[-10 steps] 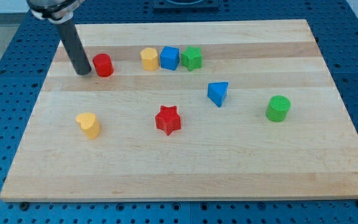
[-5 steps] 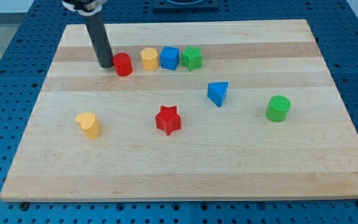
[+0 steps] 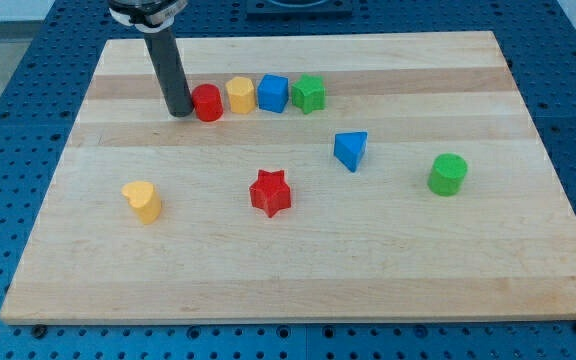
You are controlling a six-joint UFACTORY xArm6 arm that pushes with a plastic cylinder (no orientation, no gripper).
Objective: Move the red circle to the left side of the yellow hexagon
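Note:
The red circle (image 3: 207,103) is a short red cylinder near the view's top left of the wooden board (image 3: 298,270). It stands just left of the yellow hexagon (image 3: 240,95), nearly touching it. My tip (image 3: 180,111) rests on the board against the red circle's left side. The dark rod rises from it toward the view's top.
A blue cube (image 3: 273,93) and a green star (image 3: 309,93) continue the row to the right of the yellow hexagon. A blue triangle (image 3: 351,150), a green cylinder (image 3: 448,174), a red star (image 3: 270,193) and a yellow heart (image 3: 143,201) lie lower on the board.
My tip has moved to the right and pushed the red circle with it, from well left of the yellow hexagon to right beside it. The other blocks have not moved.

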